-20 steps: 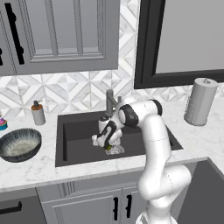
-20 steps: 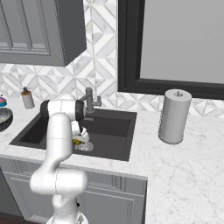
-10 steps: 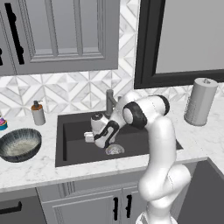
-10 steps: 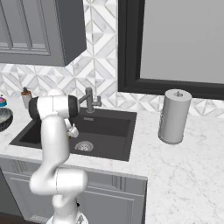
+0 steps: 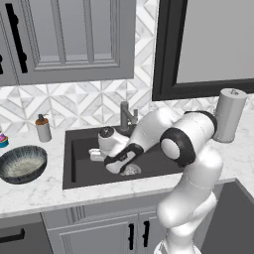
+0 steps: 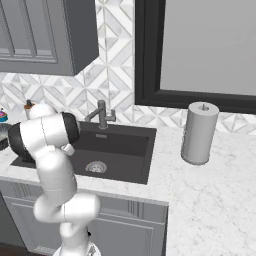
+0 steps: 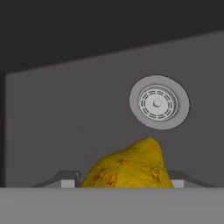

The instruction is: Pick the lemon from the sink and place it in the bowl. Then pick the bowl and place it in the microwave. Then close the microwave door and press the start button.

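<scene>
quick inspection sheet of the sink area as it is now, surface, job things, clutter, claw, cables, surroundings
surface: marble counter around a dark sink with a silver drain
job's things: lemon between the claw's fingers above the sink floor; bowl on the counter left of the sink, holds nothing
clutter: soap dispenser, paper towel roll
claw: claw over the sink, closed on the lemon
cables: nothing seen
surroundings: faucet, tiled backsplash, grey cabinets

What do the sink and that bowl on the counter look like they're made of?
The sink looks like matte dark grey stone or composite, hardly any shine, with a silvery metal drain. The bowl looks like glazed ceramic: streaky dark outside, pale speckled inside.
</scene>
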{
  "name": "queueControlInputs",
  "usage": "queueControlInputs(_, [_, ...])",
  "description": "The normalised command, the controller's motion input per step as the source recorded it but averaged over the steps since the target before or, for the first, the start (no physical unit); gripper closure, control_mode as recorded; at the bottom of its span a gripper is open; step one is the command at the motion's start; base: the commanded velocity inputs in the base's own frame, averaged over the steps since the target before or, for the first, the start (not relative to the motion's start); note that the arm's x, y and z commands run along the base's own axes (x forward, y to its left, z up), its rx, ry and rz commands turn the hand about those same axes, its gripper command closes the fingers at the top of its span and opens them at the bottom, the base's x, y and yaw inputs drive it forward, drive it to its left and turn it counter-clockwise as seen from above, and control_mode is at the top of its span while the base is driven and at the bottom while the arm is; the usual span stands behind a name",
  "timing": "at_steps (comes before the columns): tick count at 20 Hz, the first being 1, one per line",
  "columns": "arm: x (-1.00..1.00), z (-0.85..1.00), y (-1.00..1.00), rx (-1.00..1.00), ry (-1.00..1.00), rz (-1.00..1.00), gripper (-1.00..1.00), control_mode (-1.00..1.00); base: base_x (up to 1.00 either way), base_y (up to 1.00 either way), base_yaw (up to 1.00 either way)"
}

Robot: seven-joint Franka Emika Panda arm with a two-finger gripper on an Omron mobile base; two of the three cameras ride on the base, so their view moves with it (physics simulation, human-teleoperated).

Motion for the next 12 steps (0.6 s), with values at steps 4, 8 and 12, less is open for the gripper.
queueControlInputs(4, [-0.58,1.00,0.00,0.05,0.00,0.00,1.00,-1.00,0.00,0.00,0.00])
queueControlInputs(8, [-0.27,1.00,0.00,0.04,0.00,0.00,1.00,-1.00,0.00,0.00,0.00])
queueControlInputs(12, [-0.37,1.00,-0.07,0.00,0.06,0.00,1.00,-1.00,0.00,0.00,0.00])
